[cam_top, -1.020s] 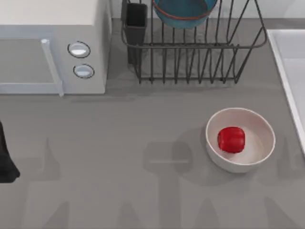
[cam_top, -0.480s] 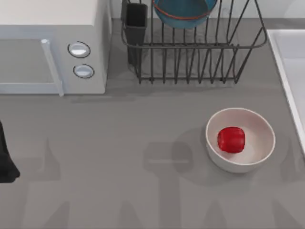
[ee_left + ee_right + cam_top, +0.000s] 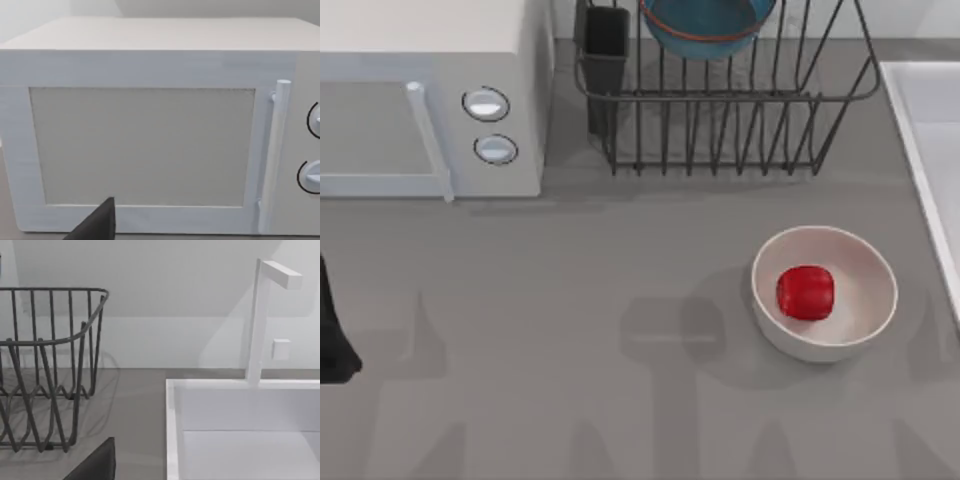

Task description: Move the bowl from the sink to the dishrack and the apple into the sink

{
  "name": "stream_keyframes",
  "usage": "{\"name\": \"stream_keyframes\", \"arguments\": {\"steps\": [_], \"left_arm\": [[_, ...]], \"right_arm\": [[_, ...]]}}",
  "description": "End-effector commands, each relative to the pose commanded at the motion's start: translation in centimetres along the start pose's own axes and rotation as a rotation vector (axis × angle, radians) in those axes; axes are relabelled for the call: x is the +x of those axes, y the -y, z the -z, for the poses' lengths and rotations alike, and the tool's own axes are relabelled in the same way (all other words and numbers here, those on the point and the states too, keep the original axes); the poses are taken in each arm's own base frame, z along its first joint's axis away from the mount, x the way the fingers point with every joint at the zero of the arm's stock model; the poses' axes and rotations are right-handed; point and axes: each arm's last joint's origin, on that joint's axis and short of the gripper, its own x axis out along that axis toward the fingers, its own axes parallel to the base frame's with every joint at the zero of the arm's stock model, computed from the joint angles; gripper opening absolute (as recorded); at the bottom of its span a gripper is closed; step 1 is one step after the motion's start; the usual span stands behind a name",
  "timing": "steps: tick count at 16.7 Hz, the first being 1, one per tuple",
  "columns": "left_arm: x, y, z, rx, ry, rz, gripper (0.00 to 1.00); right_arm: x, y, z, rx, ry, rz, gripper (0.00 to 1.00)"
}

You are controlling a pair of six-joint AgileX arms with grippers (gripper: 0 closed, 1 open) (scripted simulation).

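Left arm: a dark piece of it [image 3: 332, 340] sits at the 9 o'clock edge of the top view, parked; whether the left gripper is apart or together I cannot tell
Left wrist outlook: a dark wedge [image 3: 97, 225] in front of the microwave door [image 3: 142, 146], nothing held that I can see
Apple [image 3: 805, 292]: around 4 o'clock on the table, lying inside the off-white bowl [image 3: 865, 258], not in the basin
Sink [image 3: 920, 130]: its pale rim runs along the 3 o'clock edge, just beside the off-white bowl; the right wrist view shows its inside [image 3: 250, 450] bare under the faucet [image 3: 260, 320]
Right gripper: a dark wedge [image 3: 95, 465] low in its own wrist view; apart or together, I cannot tell
Microwave [image 3: 430, 90]: around 10 o'clock, closed, idle
Dishrack [image 3: 720, 110]: at 12 o'clock, utensil cup [image 3: 606, 50] at its left corner
Bowl [image 3: 705, 25]: blue, red-banded, resting in the rack at 12 o'clock
Progress: bowl step looks done; the apple's move to the basin remains, likely work for the right arm
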Motion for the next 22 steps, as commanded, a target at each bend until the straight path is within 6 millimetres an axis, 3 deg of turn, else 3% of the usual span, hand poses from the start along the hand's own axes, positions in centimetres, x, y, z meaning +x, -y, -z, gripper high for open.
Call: {"name": "stream_keyframes", "arguments": {"steps": [15,18,22], "left_arm": [[0.0,0.0,0.0,0.0,0.0,0.0,1.0],[0.0,0.0,0.0,0.0,0.0,0.0,1.0],[0.0,0.0,0.0,0.0,0.0,0.0,1.0]], "right_arm": [[0.0,0.0,-0.2,0.004,-0.007,0.0,1.0],[0.1,-0.2,-2.0,0.034,-0.072,-0.005,1.0],[1.6,-1.0,-6.9,0.101,-0.263,-0.042,1.0]]}}
